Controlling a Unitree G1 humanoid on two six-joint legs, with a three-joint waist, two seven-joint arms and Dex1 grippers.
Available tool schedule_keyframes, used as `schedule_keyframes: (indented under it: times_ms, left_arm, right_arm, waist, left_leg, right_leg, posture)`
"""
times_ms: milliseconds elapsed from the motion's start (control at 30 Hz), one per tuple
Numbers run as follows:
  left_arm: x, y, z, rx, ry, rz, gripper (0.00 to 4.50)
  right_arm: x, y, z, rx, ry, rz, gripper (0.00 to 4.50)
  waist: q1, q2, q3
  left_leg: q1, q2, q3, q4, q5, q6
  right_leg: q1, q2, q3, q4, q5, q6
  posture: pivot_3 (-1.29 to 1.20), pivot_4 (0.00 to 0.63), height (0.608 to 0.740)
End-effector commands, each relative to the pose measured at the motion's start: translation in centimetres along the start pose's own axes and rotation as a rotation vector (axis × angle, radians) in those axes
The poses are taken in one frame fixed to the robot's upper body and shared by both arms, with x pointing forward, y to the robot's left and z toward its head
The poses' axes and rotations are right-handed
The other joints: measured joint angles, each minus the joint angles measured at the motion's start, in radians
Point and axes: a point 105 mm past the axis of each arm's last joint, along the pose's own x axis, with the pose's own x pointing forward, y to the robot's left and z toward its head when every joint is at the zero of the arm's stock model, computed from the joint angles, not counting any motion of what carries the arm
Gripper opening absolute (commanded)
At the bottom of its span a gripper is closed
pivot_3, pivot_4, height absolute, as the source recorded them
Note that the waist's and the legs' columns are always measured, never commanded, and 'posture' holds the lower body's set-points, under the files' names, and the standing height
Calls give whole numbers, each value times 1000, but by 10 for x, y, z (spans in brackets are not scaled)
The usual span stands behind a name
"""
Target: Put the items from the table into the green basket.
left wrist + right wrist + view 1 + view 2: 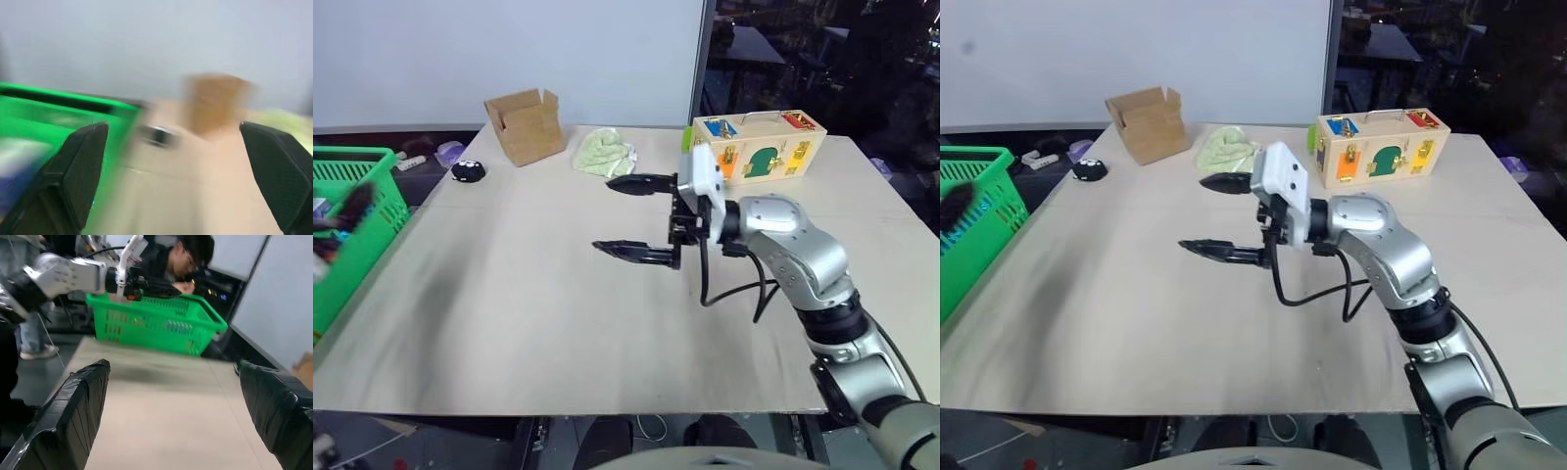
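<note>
Green basket (352, 211): beside the table's (538, 333) left edge; contents blurred, items not identifiable. My left tool (161, 286): over the basket rim, fingers spread, empty. My right tool (631, 217): above mid-table, pointing left, fingers spread wide, empty. Far edge: cardboard box (525, 125), pale green cloth (604, 153), wooden latch box (759, 145), small black object (467, 171).

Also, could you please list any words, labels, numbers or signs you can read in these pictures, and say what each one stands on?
No text can be read.
Wooden latch box: coloured panels and metal fittings, no letters or numbers to make out.
Cardboard box: plain, no print showing.
Green basket: contents too blurred to read.
</note>
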Motion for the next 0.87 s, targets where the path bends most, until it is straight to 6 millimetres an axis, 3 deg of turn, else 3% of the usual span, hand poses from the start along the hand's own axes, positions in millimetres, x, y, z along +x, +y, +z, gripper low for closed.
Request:
schedule_keyframes:
  times_ms: [33,133,300,400,600,867]
  left_arm:
    - [3,-43,-3,38,19,-138,4467]
    - [1,-80,-19,24,30,-272,4467]
    - [-11,-119,-47,32,116,-406,4467]
    - [-23,-130,-61,48,172,-444,4467]
    - [-45,-132,-76,51,240,-456,4467]
    - [-50,-147,-88,22,266,-497,4467]
  right_arm:
    - [-18,-1,-1,-34,34,-49,4500]
    - [-39,-2,-15,-12,109,-112,4500]
    - [-86,-2,-46,28,284,-250,4500]
    - [-112,0,-61,38,381,-319,4500]
    - [-162,8,-80,98,528,-501,4500]
    - [-188,22,-84,123,560,-721,4500]
  waist:
    - [-2,0,0]
    - [-7,2,0]
    - [-16,6,1]
    - [-25,7,2]
    - [-46,8,2]
    - [-51,9,2]
  left_leg:
    - [0,0,0,0,0,0]
    - [1,0,0,0,0,0]
    - [1,1,1,0,0,0]
    - [1,0,3,0,0,0]
    - [3,1,6,1,0,1]
    - [6,1,8,1,0,1]
  right_leg:
    - [0,0,0,0,0,0]
    - [0,1,1,0,0,0]
    - [0,3,3,-1,0,0]
    - [0,3,5,-1,0,0]
    - [0,6,12,-1,-1,0]
    - [3,7,15,-2,-4,3]
  posture:
    - [100,0,740]
    - [86,0,740]
    - [55,0,740]
    - [41,0,740]
    - [27,0,740]
    - [-2,0,740]
